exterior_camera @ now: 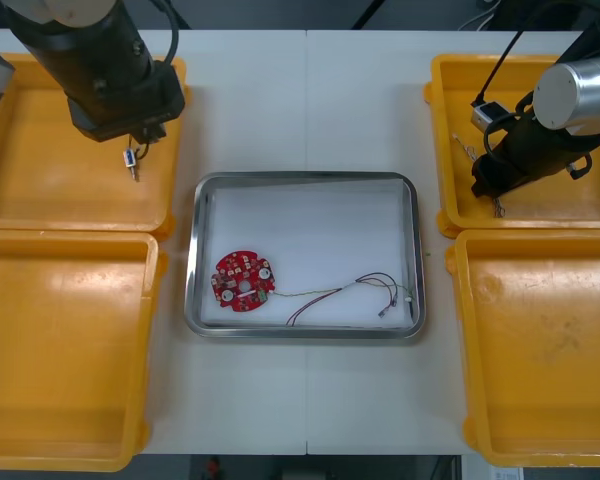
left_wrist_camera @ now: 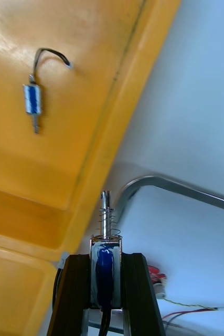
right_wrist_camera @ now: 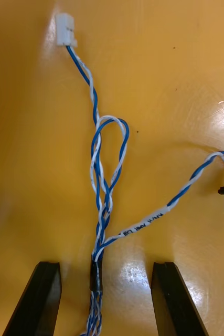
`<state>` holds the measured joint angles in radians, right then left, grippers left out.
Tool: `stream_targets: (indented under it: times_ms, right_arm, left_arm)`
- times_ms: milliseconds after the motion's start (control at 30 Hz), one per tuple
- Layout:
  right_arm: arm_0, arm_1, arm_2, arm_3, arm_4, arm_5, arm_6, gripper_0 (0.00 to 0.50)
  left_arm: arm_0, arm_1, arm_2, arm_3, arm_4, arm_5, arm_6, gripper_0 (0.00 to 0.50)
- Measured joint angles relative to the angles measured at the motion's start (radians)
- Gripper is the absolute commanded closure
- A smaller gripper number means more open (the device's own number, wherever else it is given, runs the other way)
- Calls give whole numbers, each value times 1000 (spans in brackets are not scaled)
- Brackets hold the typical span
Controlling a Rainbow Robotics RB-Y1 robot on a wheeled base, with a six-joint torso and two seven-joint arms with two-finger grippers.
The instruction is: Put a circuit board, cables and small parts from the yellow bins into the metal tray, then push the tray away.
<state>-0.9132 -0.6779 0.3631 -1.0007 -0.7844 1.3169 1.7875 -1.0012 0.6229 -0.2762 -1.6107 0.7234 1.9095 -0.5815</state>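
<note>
The left gripper hangs at the right edge of the far left yellow bin, its 2 fingers clamped on a small metal part. A loose metal part lies in that bin. The metal tray holds a red circuit board and a red and yellow cable. The right gripper, low in the far right yellow bin, stands open astride a blue and white cable.

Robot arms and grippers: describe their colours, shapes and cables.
The left arm, over the far left bin, is a bulky black housing below a grey rounded link. The right arm, in the far right bin, has a silver cylinder, black wrist and thin black cable. Left gripper and right gripper have flat black fingers.
</note>
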Motion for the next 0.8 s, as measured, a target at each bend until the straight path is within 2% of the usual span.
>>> stream_targets:
  times_ms: [133,167,200,233,267,300,333,433,567,800]
  right_arm:
    - [2,0,0,0,5,-8,0,0]
    - [2,0,0,0,5,-8,0,21]
    - [2,0,0,0,5,-9,0,88]
    - [2,0,0,0,5,-9,0,190]
    - [2,0,0,-1,5,-9,0,255]
    - [2,0,0,-1,6,-9,0,382]
    - [2,0,0,-1,6,-9,0,449]
    - [2,0,0,-1,6,-8,0,499]
    - [2,0,0,-1,6,-7,-1,500]
    - [2,0,0,-1,9,-5,-1,500]
  left_arm:
    - [53,-79,17,-55,-98,1,20,500]
    - [67,-100,18,-66,-122,1,20,500]
    - [80,-120,18,-75,-142,1,20,500]
    - [93,-139,18,-81,-156,1,20,500]
    - [105,-157,18,-84,-168,1,20,500]
    - [115,-175,18,-85,-183,2,20,500]
    - [125,-191,17,-85,-197,2,20,500]
    - [149,-233,-5,-85,-268,2,20,500]
    - [178,-271,-61,-85,-348,0,23,500]
    - [204,-302,-122,-71,-401,-81,36,500]
